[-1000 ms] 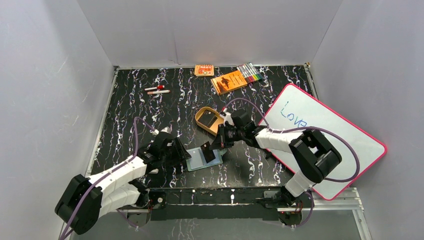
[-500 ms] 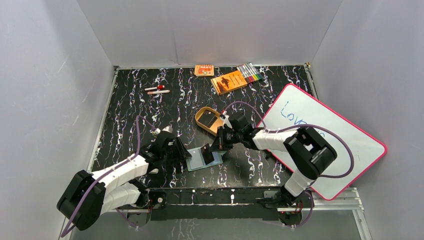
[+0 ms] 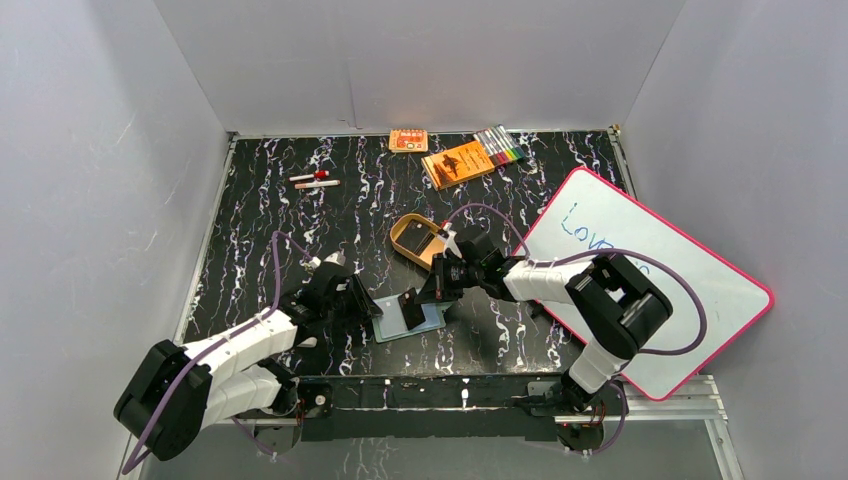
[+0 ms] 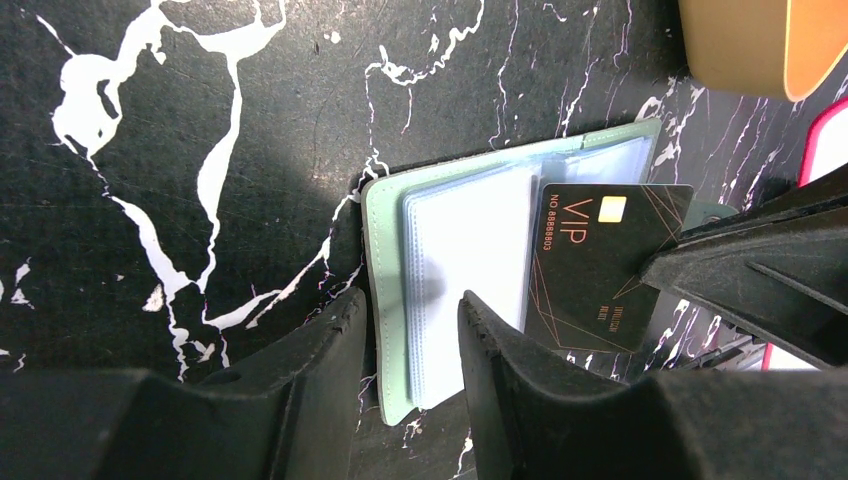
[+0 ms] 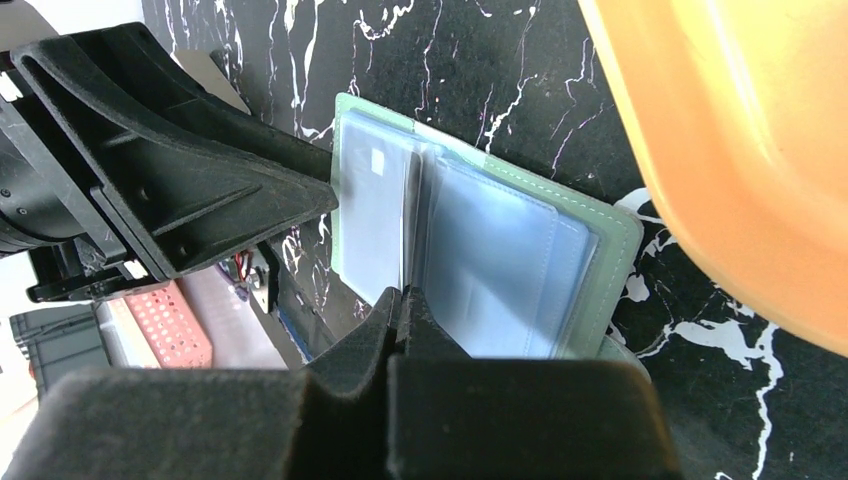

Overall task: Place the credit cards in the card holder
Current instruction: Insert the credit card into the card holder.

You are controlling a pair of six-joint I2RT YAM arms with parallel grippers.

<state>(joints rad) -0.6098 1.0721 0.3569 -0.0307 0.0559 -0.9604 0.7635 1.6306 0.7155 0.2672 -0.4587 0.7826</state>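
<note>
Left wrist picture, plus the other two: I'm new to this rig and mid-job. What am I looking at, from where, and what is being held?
This is a two-armed robot at a black marbled table. The overhead view looks down from behind the arms; each wrist view looks along that arm's own fingers. The green card holder lies open near the arms. The right gripper pinches a black VIP card over its pockets. The left gripper, fingers apart, sits at the holder's edge. Also there: a tan tray, a whiteboard, markers and an orange booklet.
</note>
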